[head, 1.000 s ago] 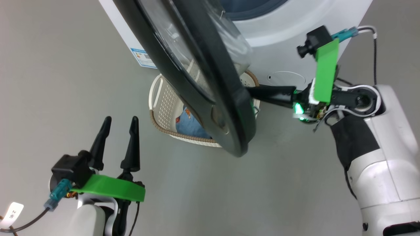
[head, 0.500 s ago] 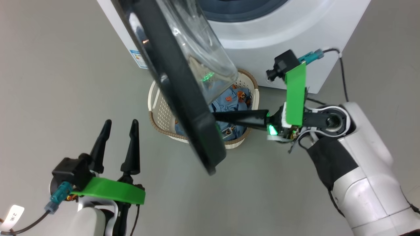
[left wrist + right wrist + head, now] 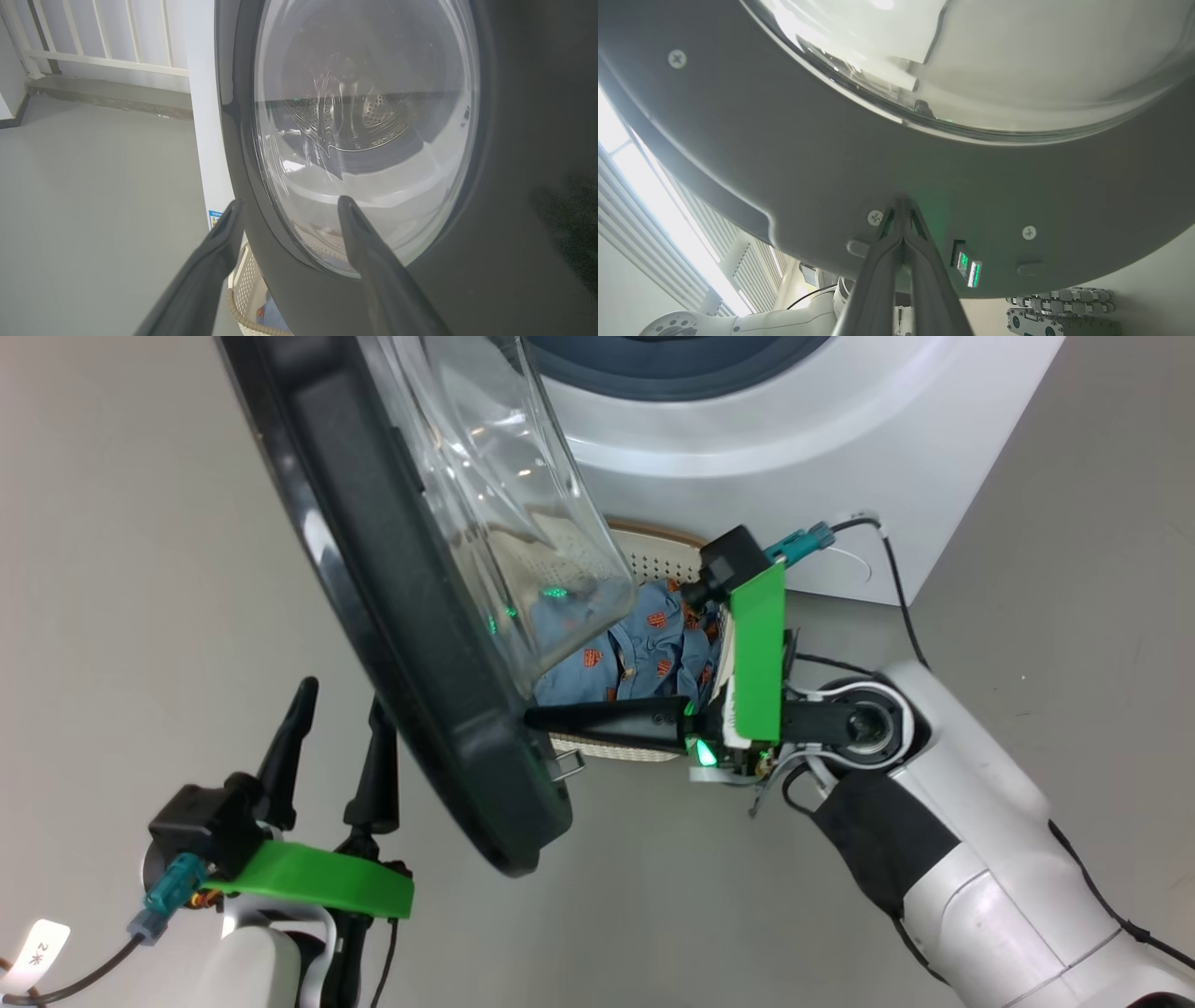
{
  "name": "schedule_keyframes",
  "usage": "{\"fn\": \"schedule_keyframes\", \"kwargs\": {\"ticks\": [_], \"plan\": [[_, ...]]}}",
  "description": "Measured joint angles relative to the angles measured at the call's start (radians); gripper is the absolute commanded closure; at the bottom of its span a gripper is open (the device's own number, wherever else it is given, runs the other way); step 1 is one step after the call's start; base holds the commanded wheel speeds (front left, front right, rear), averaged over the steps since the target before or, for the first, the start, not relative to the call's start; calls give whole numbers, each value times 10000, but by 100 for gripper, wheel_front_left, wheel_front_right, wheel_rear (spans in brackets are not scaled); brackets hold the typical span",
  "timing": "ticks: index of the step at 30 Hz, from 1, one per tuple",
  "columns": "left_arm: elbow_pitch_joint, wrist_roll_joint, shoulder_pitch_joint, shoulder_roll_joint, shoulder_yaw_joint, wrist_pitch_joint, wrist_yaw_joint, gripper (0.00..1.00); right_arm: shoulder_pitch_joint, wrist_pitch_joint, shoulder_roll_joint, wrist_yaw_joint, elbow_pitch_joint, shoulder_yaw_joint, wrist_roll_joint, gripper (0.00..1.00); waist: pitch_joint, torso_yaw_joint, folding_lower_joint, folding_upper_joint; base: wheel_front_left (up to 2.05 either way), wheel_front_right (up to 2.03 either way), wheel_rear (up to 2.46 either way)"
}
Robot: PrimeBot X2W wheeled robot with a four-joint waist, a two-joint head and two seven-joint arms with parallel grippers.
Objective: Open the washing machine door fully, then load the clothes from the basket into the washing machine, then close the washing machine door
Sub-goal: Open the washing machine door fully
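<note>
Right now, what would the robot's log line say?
right fingers: shut, tips against inner face of round black-ringed glass washing machine door | left fingers: open, empty | light-blue printed clothes: in cream perforated basket

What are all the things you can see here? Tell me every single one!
washing machine: one, white, at the top behind the door.
washing machine door: one, black ring with clear glass, swung open over the basket.
basket: one, cream with brown rim, on the floor before the machine.
clothes: one pile, light blue with orange figures, inside the basket.
label sticker: one, blue, low on the machine's side.
railing: one, white, beyond the machine.
floor: grey, all around.
left pincer: one, dark, open and empty, lower left beside the door.
right pincer: one, dark, shut, tips against the door's inner side.
</note>
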Motion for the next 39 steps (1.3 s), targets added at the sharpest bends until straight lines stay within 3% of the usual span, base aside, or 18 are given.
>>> {"fn": "schedule_keyframes", "kwargs": {"ticks": [5,10,16,30,36,37,38,39], "plan": [[17,0,0,0,4,0,0,0,-13,-535,0,0,176,780,581,100,-36,47,0,0,0,0,0],[25,0,3,0,23,0,0,0,-22,-895,-36,0,282,941,709,100,-111,27,0,0,0,0,0],[46,48,174,0,205,0,0,0,118,-1499,-575,0,82,685,1126,100,-316,-148,0,0,0,0,0],[104,290,694,148,746,2,0,0,2155,-3032,-1894,0,-1037,21,1973,100,-979,-916,0,0,0,0,0],[115,441,881,238,872,2,0,0,2856,-3981,-2132,0,-1636,-412,2266,100,-1281,-1180,0,0,0,0,0],[115,441,891,245,918,0,0,0,2934,-4220,-2192,0,-1720,-466,2238,85,-1323,-1221,0,0,0,0,0],[111,441,932,251,972,2,0,0,3010,-4567,-2251,0,-1820,-550,2080,53,-1366,-1259,0,0,0,0,0],[115,441,1007,253,1020,2,0,0,3057,-5003,-2303,0,-1841,-650,1806,0,-1412,-1295,0,0,0,0,0]]}}
